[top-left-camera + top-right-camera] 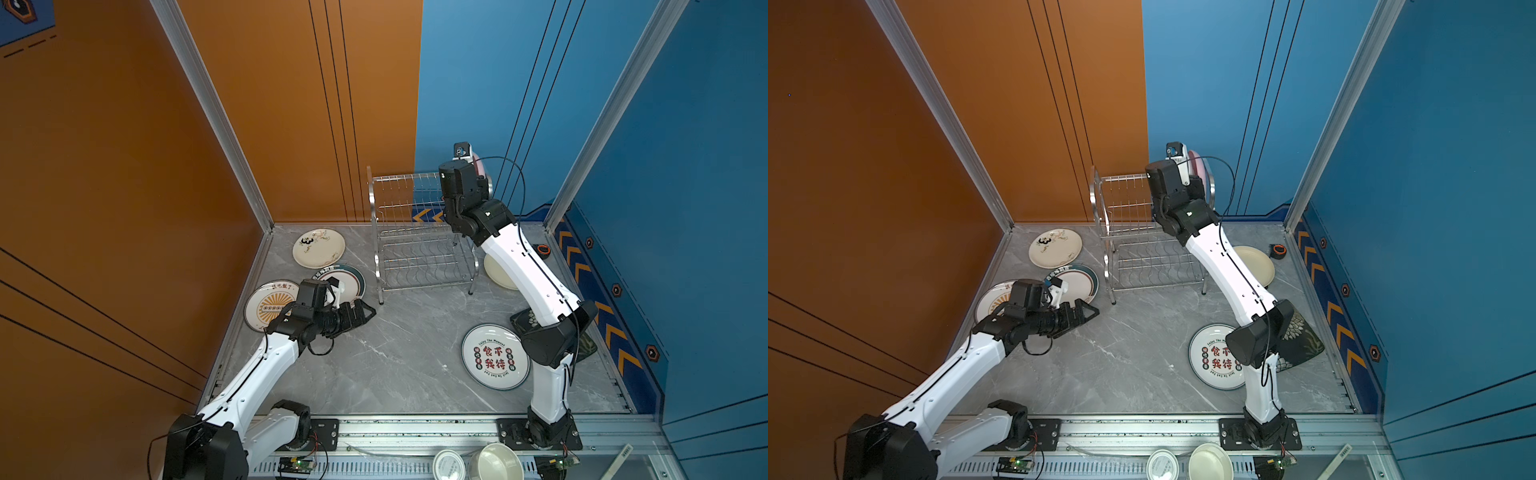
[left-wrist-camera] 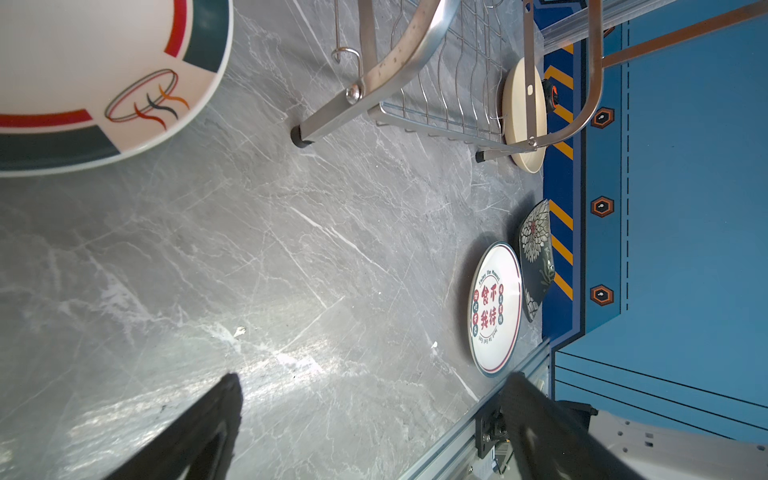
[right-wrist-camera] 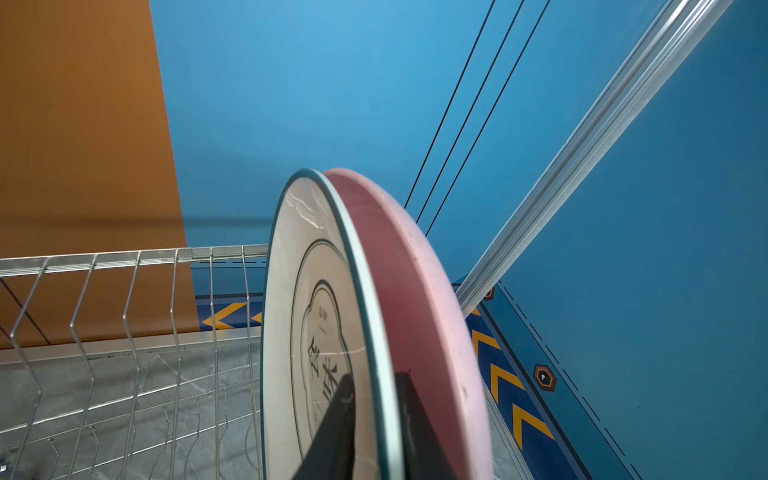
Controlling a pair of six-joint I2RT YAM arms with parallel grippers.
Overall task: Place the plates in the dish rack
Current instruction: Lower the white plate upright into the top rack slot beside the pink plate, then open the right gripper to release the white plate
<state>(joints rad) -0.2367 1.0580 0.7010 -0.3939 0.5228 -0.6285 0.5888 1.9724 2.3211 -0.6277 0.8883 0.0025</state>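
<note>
Right fingers [image 3: 332,432] pinch the rim of the white dark-rimmed plate [image 3: 316,291] — one finger on its printed face, the other down in the gap behind it. That plate stands on edge in the top tier of the dish rack [image 3: 124,257], at the rack's right end. The pink plate [image 3: 415,299] stands upright just beside it on the far side. Can't tell whether the two rims touch, or whether the white plate's lower edge sits between divider wires; both are hidden.

Risks as I read it:
- The back finger sits between two plates. Pull out crooked and it drags the pink plate or knocks it over.
- Let go before the lower edge is in a slot and the white plate rolls or flops onto the pink one. Chip risk.
- The rack is light wire on thin legs, with both plates at one end of the upper tier. A sideways shove from the arm could shift or tip it.

Six more plates on the counter [image 1: 407,332]: panda plate [image 1: 318,248], teal-rimmed plate [image 1: 351,279] and sunburst plate [image 1: 266,305] on the left; lettered plate [image 1: 494,356], black floral plate [image 1: 1302,336] and plain cream plate [image 1: 1254,266] on the right.

Left fingers [image 2: 199,436] are wide apart and empty, low over the counter just beside the teal-rimmed plate and near the rack's front left leg — a careless reach from there could clip that leg.
</note>
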